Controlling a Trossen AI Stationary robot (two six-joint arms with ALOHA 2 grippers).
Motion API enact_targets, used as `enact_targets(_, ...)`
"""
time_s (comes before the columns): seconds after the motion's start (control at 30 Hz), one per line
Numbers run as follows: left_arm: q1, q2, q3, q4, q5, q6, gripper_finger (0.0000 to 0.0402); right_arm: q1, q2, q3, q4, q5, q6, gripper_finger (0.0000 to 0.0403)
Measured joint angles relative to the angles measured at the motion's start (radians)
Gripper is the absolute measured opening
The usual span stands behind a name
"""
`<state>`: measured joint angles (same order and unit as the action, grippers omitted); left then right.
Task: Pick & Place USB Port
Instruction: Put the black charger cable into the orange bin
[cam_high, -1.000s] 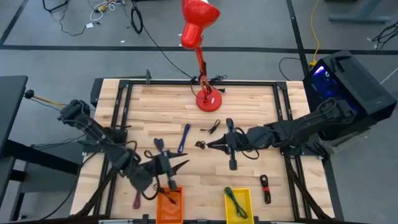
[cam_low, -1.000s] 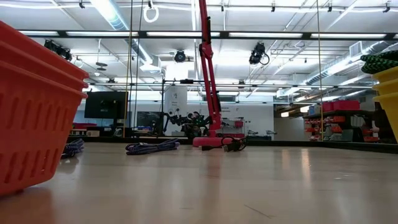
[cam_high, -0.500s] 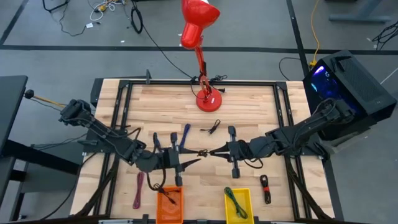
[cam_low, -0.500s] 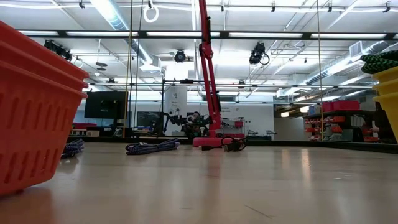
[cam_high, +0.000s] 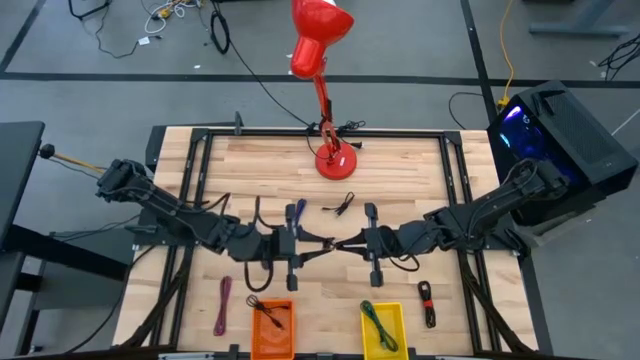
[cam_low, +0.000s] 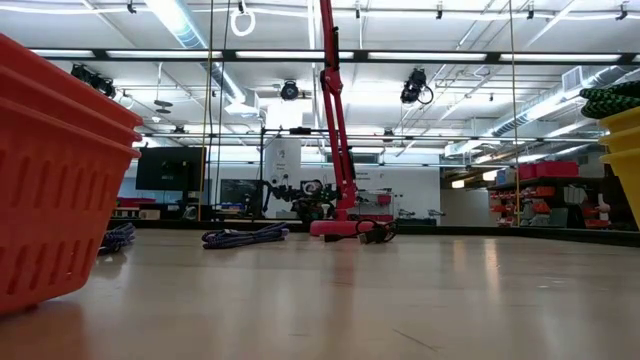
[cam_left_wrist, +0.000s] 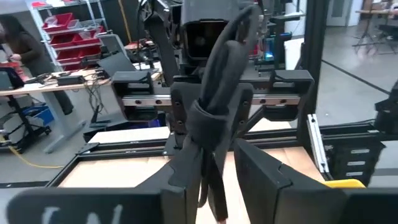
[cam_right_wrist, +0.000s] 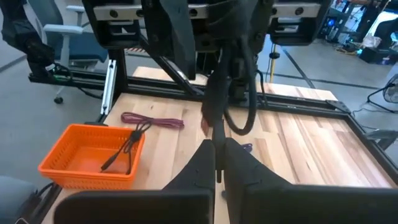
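Wooden desk (cam_high: 420, 175) in workshop, seen from above, red lamp (cam_high: 322, 60) at far edge. Both arms meet over desk centre. Left pincer (cam_high: 318, 247) is closing on bundled black cable (cam_left_wrist: 214, 124) between its fingers, cable hanging upright above desk centre. Right pincer (cam_high: 338, 246) pinched narrow on same cable's end, tips almost touching left pincer. Orange basket (cam_high: 272, 328) at near edge holds black cable; yellow basket (cam_high: 383, 328) beside it holds green cable. Purple cable (cam_high: 222, 305) lies near left edge, blue cable (cam_high: 297, 215) behind left pincer.
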<state>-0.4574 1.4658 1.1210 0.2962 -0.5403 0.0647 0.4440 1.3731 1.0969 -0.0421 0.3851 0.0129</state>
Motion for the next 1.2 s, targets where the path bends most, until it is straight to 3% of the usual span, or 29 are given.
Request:
enact_targets(0.17, 0.006, 0.0, 0.0, 0.0, 0.025, 0.0, 0.0015, 0.001, 0.0, 0.0, -0.001, -0.002, -0.002, 0.0004)
enact_targets(0.33, 0.004, 0.0, 0.0, -0.019, -0.013, -0.009, 0.0009, 0.0, 0.0, 0.0, -0.006, 0.008, -0.002, 0.0008)
enact_targets(0.7, -0.131, 0.0, 0.0, -0.222, -0.22, -0.145, 0.0009, -0.002, -0.025, 0.0, -0.113, 0.157, 0.01, 0.0081)
enact_targets(0.83, -0.21, 0.0, 0.0, -0.3, -0.284, -0.253, 0.0009, -0.003, -0.055, 0.0, -0.155, 0.163, 0.016, 0.0084)
enact_targets(1.07, -0.373, 0.0, 0.0, -0.43, -0.367, -0.553, 0.0009, -0.003, -0.13, 0.0, -0.328, 0.298, 0.11, 0.0074)
enact_targets(1.2, -0.454, 0.0, 0.0, -0.498, -0.371, -0.771, 0.0009, -0.003, -0.167, 0.0, -0.406, 0.322, 0.151, 0.0068)
